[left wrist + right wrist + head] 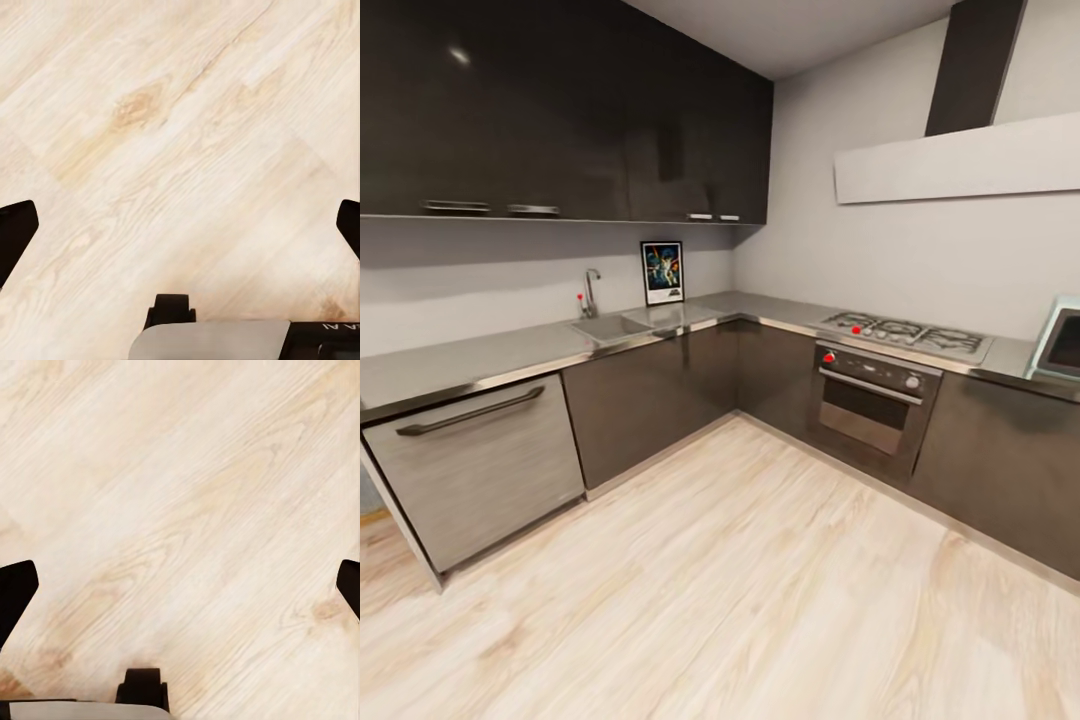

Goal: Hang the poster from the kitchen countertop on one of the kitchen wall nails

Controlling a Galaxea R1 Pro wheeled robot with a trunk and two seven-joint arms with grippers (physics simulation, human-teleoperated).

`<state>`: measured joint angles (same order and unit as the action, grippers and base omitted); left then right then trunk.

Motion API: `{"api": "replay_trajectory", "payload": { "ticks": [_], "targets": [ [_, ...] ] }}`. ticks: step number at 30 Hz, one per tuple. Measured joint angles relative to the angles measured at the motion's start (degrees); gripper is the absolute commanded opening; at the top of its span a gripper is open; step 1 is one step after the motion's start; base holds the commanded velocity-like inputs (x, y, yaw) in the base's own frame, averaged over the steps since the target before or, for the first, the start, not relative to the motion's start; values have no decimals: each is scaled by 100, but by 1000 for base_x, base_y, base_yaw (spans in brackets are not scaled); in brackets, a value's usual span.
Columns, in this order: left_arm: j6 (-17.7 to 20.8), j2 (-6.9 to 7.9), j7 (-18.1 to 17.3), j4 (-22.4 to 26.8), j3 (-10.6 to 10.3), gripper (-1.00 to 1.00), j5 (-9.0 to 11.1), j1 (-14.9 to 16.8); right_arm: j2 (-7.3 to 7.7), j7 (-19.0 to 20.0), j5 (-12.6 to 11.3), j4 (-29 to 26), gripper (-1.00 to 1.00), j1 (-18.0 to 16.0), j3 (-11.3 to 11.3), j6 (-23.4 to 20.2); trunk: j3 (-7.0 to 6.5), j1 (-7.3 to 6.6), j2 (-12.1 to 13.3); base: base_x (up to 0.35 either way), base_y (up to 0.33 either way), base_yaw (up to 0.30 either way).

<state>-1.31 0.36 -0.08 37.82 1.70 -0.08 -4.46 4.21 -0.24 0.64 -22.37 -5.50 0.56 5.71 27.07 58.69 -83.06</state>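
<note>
The poster [662, 272] stands upright on the grey kitchen countertop [480, 355], leaning against the back wall near the corner, just right of the sink [610, 326] and the chrome tap [591, 292] with a red knob. It has a thin black frame, a white border and dark blue artwork. My left gripper [180, 225] is open, its two dark fingertips far apart over bare wooden floor. My right gripper [180, 585] is open as well, with only floor planks between its fingers. Both hang far from the poster.
An L-shaped run of dark cabinets lines two walls, with a steel dishwasher [475, 470], an oven [870, 405], a gas hob [905, 335] and a microwave [1060, 342]. Dark upper cabinets [560, 110] and a hood [960, 150] hang above. Light wooden floor [740, 580] stretches ahead.
</note>
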Motion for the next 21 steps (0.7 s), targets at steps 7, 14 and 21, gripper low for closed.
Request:
{"api": "replay_trajectory", "payload": {
  "ticks": [7,14,21],
  "targets": [
    [0,0,0,0,0,100,0,0,0,0,0,0,100,0,0,0,0,0,0,327,-87,0],
    [0,0,0,0,0,100,0,0,0,0,0,0,100,0,0,0,0,0,0,328,-96,0],
    [0,0,0,0,0,100,0,0,7,0,0,0,100,0,0,0,0,0,0,327,-108,0]
  ]
}}
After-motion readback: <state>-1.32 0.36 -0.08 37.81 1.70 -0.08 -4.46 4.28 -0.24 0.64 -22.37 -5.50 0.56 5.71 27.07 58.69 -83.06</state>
